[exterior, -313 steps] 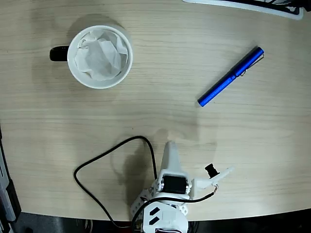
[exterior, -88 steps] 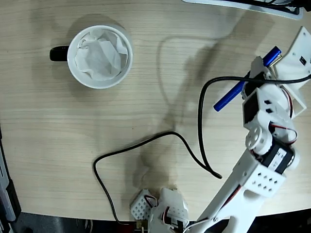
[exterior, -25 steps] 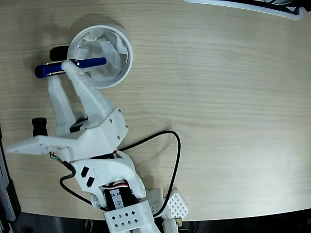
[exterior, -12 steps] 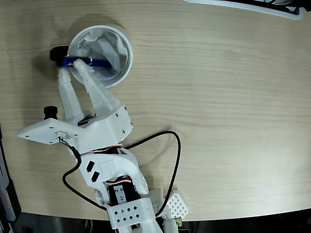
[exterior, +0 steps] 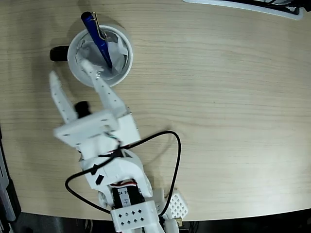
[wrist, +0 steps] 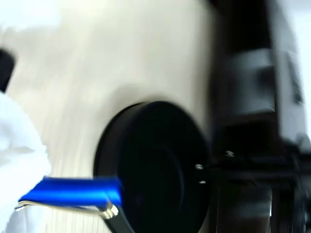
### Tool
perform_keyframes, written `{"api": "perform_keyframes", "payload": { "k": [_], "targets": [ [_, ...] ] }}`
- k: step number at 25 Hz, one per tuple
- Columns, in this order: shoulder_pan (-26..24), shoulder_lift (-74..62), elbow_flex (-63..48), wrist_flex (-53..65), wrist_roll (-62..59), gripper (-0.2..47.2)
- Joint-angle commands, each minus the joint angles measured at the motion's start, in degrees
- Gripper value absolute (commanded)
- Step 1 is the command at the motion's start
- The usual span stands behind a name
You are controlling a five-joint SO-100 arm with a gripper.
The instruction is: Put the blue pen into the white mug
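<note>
Pens: one blue pen (exterior: pixel 97 38) leaning in mug | mugs: one white mug (exterior: pixel 125 49) | end effector (exterior: pixel 69 73): spread, empty

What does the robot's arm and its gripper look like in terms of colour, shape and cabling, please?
In the fixed view the arm is white 3D-printed plastic, blocky at the joints. The gripper has two long, tapering white fingers. A small round black part sits between their roots. A black cable loops beside the arm, and black servo bodies show near the base, which carries diamond-shaped cut-outs.
</note>
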Motion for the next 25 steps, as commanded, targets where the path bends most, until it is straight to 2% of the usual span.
{"api": "perform_keyframes", "payload": {
  "k": [1,7,11,15,19,25],
  "targets": [
    [0.79,6.59,0.18,-1.93,10.02,0.1],
    [8.44,16.0,2.29,-1.23,37.09,0.0],
    [15.29,23.29,6.42,1.49,55.2,-0.1],
    [22.41,29.36,7.12,24.17,66.53,-0.1],
    [26.46,37.18,11.25,42.54,72.69,-0.2],
    [27.86,60.29,27.69,54.84,73.56,-0.2]
  ]
}}
